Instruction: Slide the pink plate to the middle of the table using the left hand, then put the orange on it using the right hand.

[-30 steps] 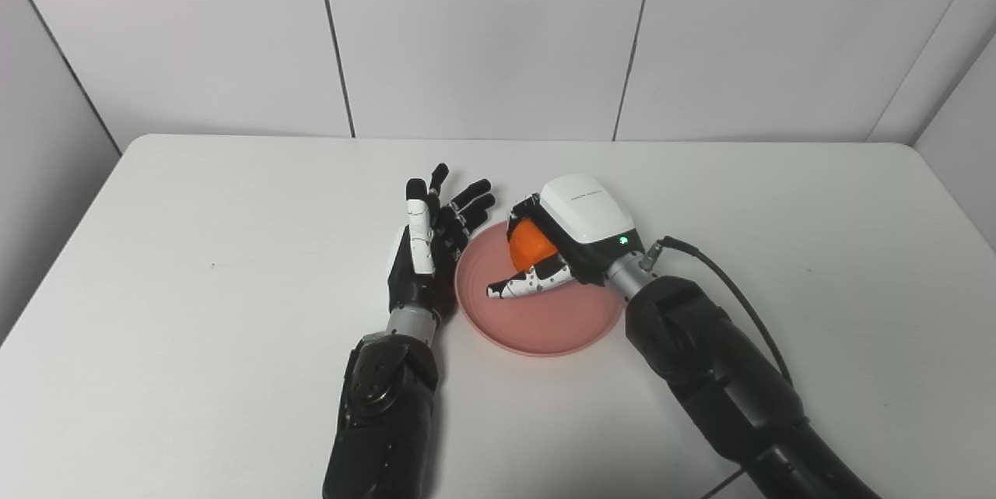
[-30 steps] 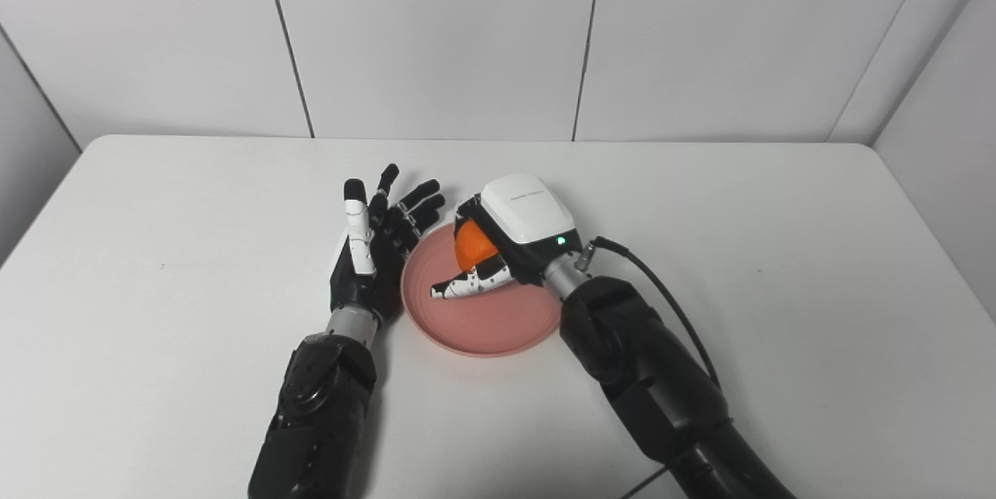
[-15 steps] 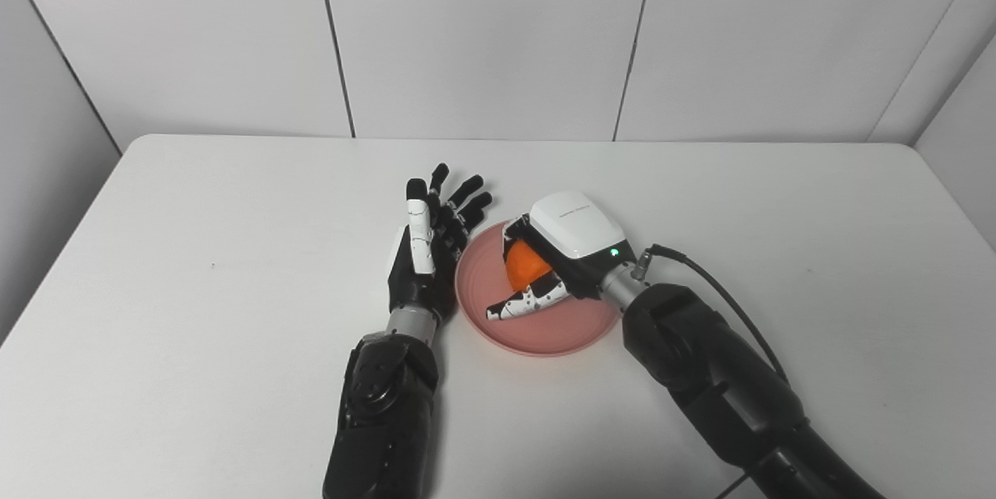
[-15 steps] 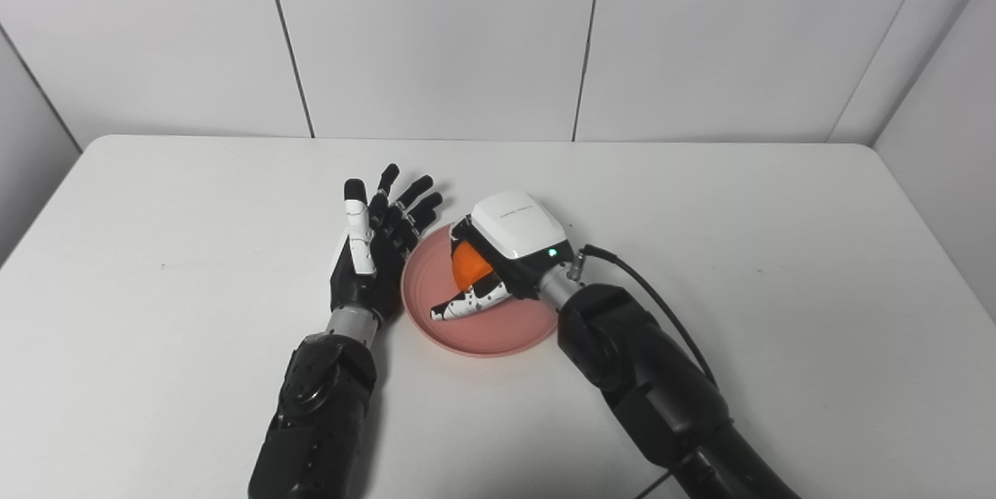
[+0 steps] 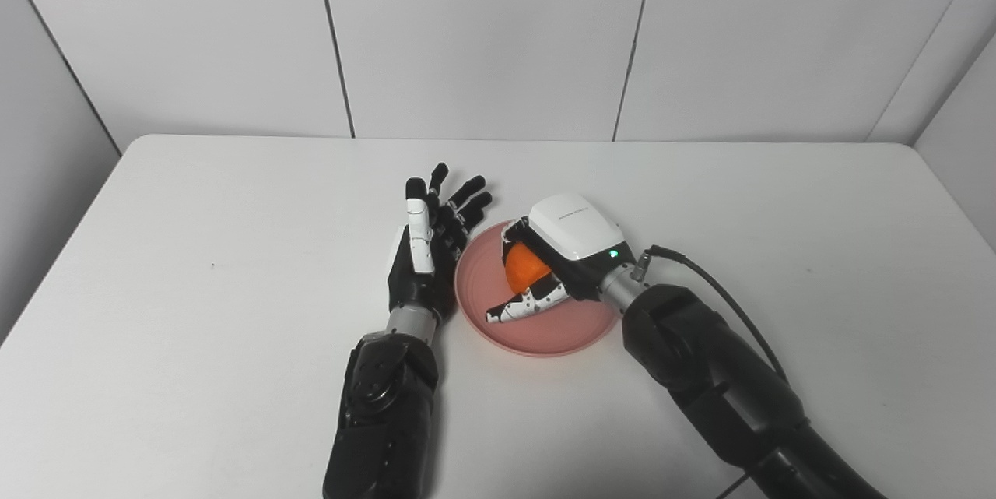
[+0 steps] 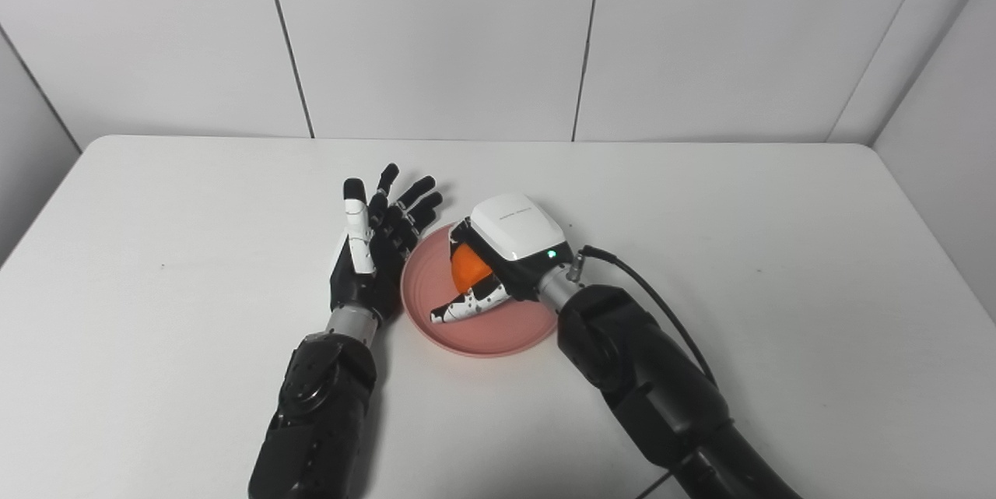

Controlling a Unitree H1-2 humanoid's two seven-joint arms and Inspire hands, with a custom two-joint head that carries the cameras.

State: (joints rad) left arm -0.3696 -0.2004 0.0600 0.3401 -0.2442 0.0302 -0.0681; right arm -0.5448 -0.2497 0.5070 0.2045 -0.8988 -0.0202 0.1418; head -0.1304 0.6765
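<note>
Two hands are at work here, and you should watch the right one first. Its black-and-white fingers are curled around the round orange fruit, which sits low over the shallow pink plastic plate; whether the fruit touches the plate you cannot tell, since the right hand hides its underside. Against a second ago, that hand has come down and drawn in toward the plate's centre, and over the last half second it has hardly moved, so the descent looks finished and your next step is probably the release. Open the fingers gently, because a round fruit may roll toward the rim.

At nine o'clock of the plate, the left hand stands on edge with fingers spread, holding nothing, just beside the rim, unchanged. The plate rests near the middle of the white counter, so the sliding step appears done.
</note>
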